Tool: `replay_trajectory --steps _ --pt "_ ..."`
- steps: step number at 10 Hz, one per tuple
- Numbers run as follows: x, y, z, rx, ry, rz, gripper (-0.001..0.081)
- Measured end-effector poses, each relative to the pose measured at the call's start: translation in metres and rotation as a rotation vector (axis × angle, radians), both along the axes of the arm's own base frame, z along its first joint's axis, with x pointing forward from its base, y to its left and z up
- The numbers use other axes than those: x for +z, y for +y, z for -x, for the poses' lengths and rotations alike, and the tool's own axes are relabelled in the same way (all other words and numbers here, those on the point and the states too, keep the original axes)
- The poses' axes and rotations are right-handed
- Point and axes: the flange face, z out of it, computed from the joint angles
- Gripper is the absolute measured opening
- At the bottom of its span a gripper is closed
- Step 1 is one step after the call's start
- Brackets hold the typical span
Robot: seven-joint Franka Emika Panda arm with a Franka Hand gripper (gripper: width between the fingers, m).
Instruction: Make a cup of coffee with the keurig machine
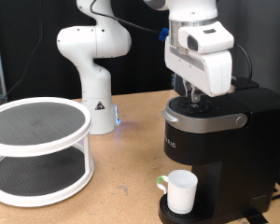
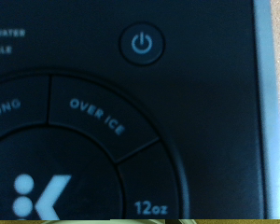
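Gripper (image 1: 195, 96) pressed down at keurig machine (image 1: 215, 140) top buttons; fingers nearly closed. Cup (image 1: 181, 192) waits at 6 o'clock on drip tray (image 1: 168, 213).

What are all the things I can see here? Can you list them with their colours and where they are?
coffee machine: one, black with a silver-grey rim on its lid, at the exterior view's right; lid down.
buttons: several on the machine's black top, with blue marks; a power sign, OVER ICE and 12oz can be read in the wrist view.
cup: one, white with a bit of green at its side, standing on the machine's base under the spout.
round shelf stand: one, white with two dark levels, at the exterior view's left.
table: one, brown wood, under everything.
robot arm base: one, white, on the table behind the shelf stand.
gripper: one, white hand with dark fingers, right over the machine's lid.
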Motion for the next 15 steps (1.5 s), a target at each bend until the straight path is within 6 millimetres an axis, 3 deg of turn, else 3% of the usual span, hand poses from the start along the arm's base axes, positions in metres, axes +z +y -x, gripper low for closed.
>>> replay_trajectory --steps 6,15 --pt "-0.02 0.0 0.006 0.005 0.002 0.013 0.0007" --pt "-0.021 0.005 0.016 0.052 0.162 0.024 0.0007"
